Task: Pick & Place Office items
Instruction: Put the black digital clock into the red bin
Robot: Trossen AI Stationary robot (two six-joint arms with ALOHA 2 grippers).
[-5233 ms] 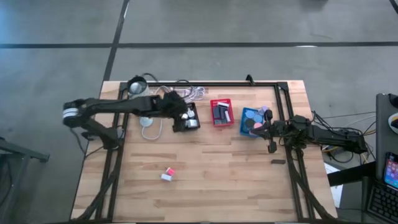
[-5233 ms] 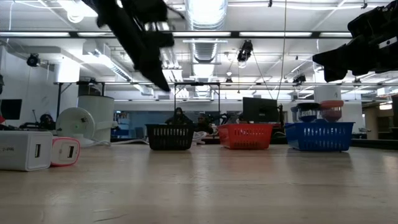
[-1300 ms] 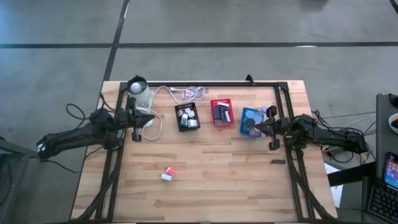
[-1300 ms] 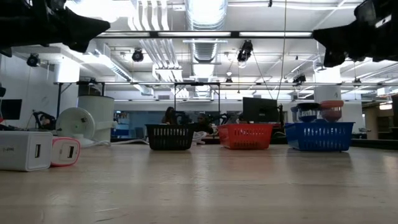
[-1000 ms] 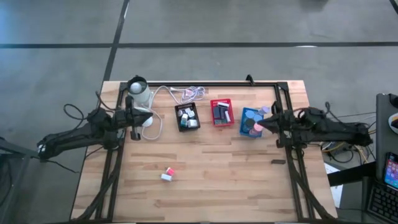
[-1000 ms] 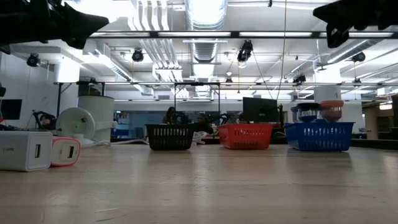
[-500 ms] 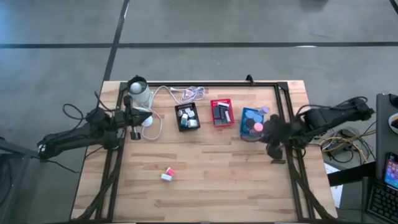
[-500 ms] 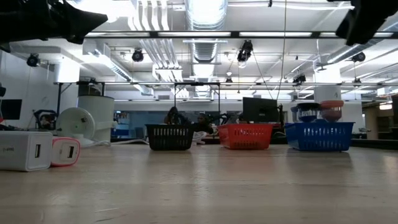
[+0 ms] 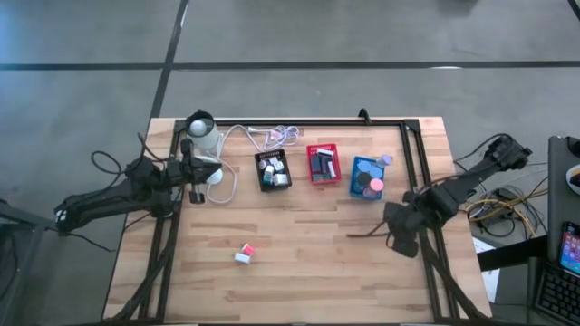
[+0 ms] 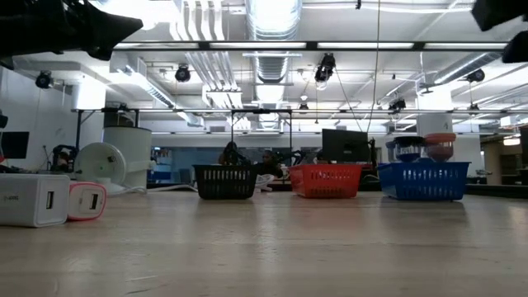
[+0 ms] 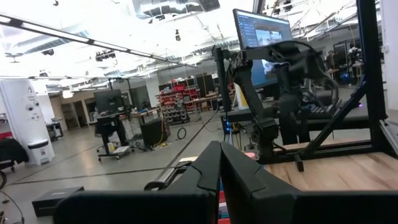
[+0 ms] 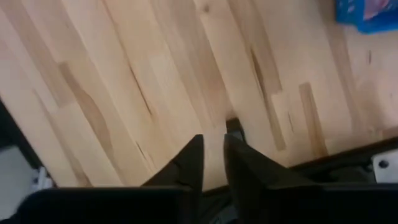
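One small dark rectangle [image 12: 234,126] lies flat on the tabletop [image 9: 299,235] near the right edge, just past your right hand [image 12: 213,140], whose fingers stand slightly parted, holding nothing. Its long axis runs roughly left to right. The blue tray [image 9: 353,181] sits nearby; your left hand [image 11: 219,149] waits clenched at the left edge.
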